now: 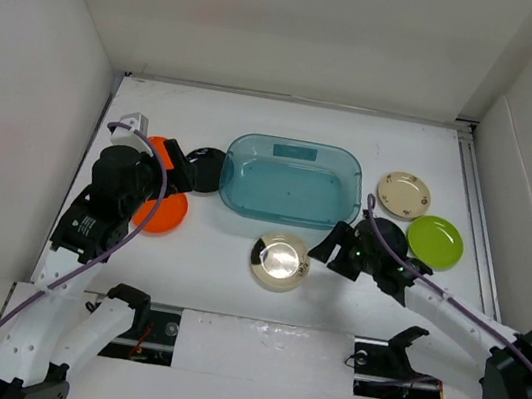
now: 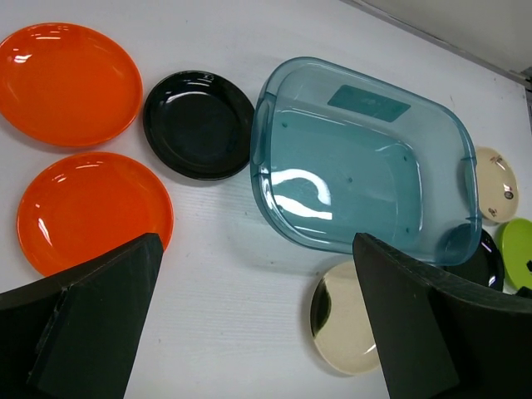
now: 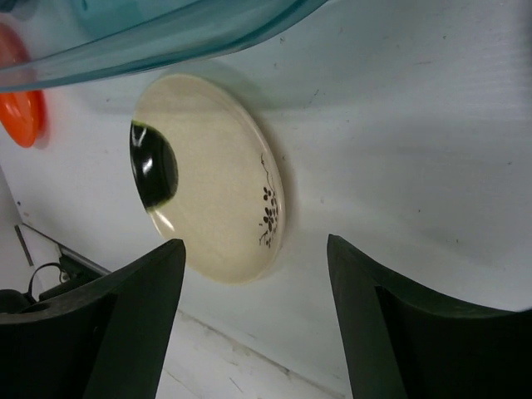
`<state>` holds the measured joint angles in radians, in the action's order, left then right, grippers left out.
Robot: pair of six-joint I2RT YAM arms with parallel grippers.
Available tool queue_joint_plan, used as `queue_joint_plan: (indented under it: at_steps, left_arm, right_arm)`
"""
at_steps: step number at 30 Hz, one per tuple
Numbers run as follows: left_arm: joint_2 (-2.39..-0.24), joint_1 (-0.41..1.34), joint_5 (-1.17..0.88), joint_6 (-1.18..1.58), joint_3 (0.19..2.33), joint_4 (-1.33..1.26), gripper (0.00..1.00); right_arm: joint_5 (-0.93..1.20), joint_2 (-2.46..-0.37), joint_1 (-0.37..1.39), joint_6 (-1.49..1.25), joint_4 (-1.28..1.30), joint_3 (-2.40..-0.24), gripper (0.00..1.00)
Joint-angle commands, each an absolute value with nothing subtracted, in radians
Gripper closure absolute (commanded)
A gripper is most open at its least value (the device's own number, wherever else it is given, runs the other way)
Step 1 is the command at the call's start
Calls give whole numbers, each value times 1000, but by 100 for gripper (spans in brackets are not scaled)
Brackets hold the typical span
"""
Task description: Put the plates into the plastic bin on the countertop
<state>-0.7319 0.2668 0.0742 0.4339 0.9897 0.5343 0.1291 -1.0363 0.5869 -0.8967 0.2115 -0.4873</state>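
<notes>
The teal plastic bin (image 1: pixel 291 185) stands empty mid-countertop (image 1: pixel 217 253). Two orange plates (image 1: pixel 165 212) (image 2: pixel 69 83) and a black plate (image 1: pixel 206 168) lie left of it. One cream plate (image 1: pixel 280 262) lies in front of it. Another cream plate (image 1: pixel 403 194) and the lime plate (image 1: pixel 434 241) lie to its right. A second black plate (image 2: pixel 485 268) is mostly hidden under my right arm. My left gripper (image 1: pixel 178 165) is open and empty above the orange plates. My right gripper (image 1: pixel 331 246) is open and empty, low, just right of the front cream plate (image 3: pixel 208 195).
White walls enclose the countertop on the left, back and right. The arm bases sit along the near edge, and a purple cable runs along each arm. The bin's wall (image 3: pixel 166 33) hangs close above my right gripper's view.
</notes>
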Motion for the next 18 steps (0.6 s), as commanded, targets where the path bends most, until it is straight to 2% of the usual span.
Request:
queue_joint_plan:
  at_steps: [1, 4, 8, 14, 18]
  left_arm:
    - [-726, 265, 57, 426, 991, 480, 0]
    - [-726, 265, 57, 416, 1000, 491, 0]
    - [-726, 265, 48, 416, 1000, 500, 0]
    - [-726, 265, 48, 407, 1009, 509, 0]
    - [-726, 265, 48, 407, 1009, 509, 0]
  right_arm:
    - [144, -1087, 604, -917, 48, -479, 27]
    - [144, -1135, 614, -917, 18, -468, 29]
    - [170, -1210, 623, -917, -9, -468, 40]
    - [161, -1276, 632, -907, -9, -479, 45]
    - [152, -1296, 643, -897, -9, -488, 55]
